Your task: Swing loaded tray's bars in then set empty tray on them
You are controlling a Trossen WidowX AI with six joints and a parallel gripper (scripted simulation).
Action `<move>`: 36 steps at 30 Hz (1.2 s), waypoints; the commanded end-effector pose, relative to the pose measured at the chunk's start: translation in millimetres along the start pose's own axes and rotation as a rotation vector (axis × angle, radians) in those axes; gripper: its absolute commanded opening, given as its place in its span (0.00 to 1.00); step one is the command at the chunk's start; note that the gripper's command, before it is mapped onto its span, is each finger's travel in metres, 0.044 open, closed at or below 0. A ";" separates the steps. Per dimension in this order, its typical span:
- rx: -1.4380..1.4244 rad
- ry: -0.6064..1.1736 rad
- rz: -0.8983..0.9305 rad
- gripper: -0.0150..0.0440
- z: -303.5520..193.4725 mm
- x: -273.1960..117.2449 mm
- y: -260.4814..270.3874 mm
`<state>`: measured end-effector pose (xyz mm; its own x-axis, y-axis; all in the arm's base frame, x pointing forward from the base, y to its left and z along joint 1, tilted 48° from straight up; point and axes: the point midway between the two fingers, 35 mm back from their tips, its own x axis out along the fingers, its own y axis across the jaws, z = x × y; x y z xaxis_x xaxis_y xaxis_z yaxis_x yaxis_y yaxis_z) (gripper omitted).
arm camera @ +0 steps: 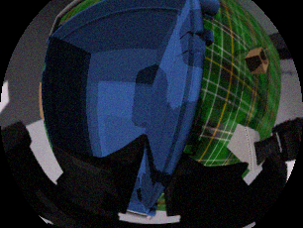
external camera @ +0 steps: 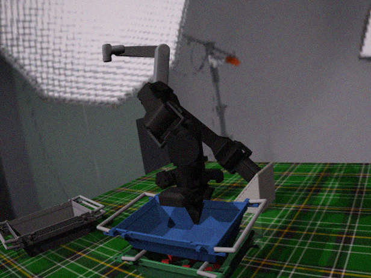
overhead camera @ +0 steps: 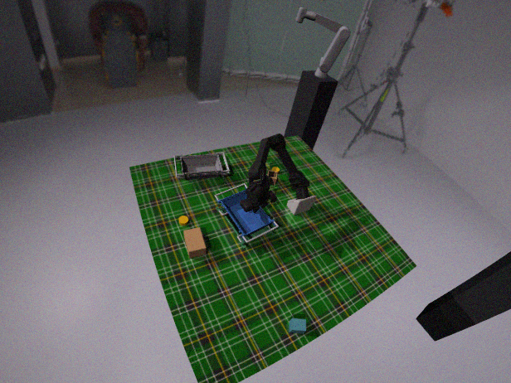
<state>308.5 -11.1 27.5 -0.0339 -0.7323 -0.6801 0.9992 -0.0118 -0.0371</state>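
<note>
The empty blue tray (overhead camera: 247,220) (external camera: 168,243) (arm camera: 119,111) is over the green loaded tray (external camera: 168,268), looking about level, its own white bars out beyond its ends. My gripper (overhead camera: 265,203) (external camera: 202,206) (arm camera: 151,138) is shut on its long side wall, one finger inside the tray. Red blocks (external camera: 185,266) show in the gap beneath it. Parts of the green tray's two white bars (external camera: 129,259) (external camera: 206,274) show turned in beneath the blue tray. Whether the blue tray rests on them is not clear, as it hides most of them.
A grey tray (overhead camera: 207,175) (external camera: 45,222) lies to the left. A white block (overhead camera: 302,205) (external camera: 266,187) (arm camera: 242,145) stands by the arm's lower end. A brown box (overhead camera: 196,242) and a yellow disc (overhead camera: 183,220) lie near the trays, a teal block (overhead camera: 297,326) near the mat's front edge.
</note>
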 end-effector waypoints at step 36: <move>-0.013 0.002 -0.032 0.33 0.3 6.9 -5.5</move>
<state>308.5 -11.4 27.3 -0.0342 -0.7324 -0.6800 0.9992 -0.0122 -0.0372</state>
